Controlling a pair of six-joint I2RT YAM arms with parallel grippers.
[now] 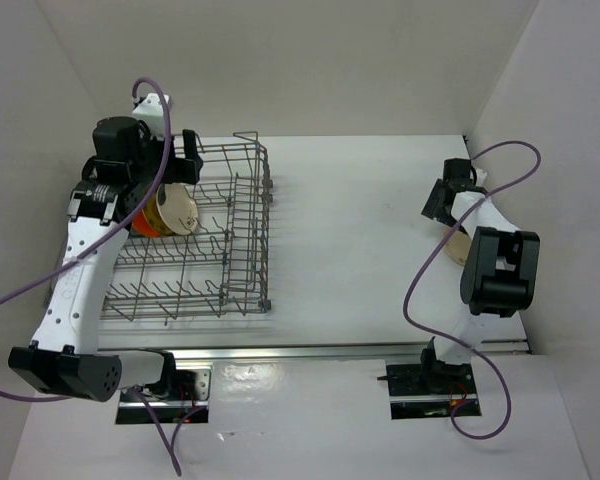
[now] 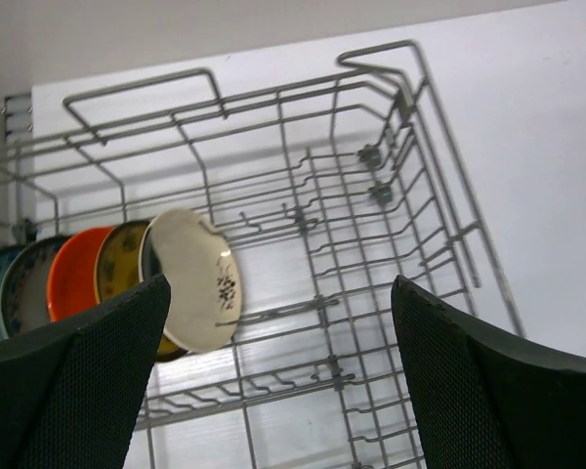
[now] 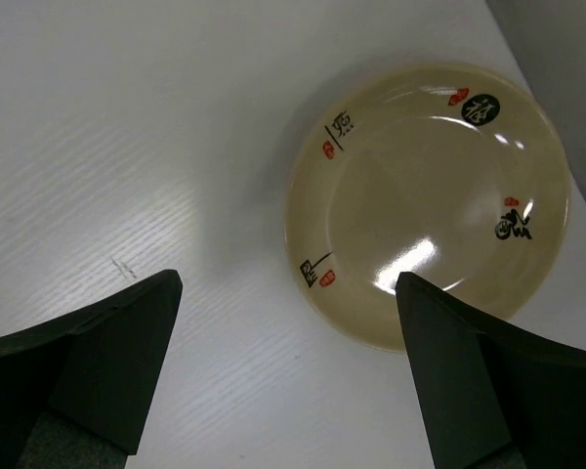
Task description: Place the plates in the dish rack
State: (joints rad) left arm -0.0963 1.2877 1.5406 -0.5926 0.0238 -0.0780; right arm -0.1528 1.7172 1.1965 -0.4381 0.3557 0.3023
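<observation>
The dish rack is a grey wire basket on the left of the table. Several plates stand on edge in a row at its left end: a cream dark-marked one, a yellow-brown one, an orange one and a blue-green one. My left gripper hangs open above the rack, just right of the cream plate, holding nothing. At the right, another cream plate with red and black marks lies flat on the table. My right gripper is open above its near-left rim.
White walls enclose the table on the left, back and right. A metal rail runs along the near edge by the arm bases. Purple cables loop from both arms. White tabletop lies between rack and right arm.
</observation>
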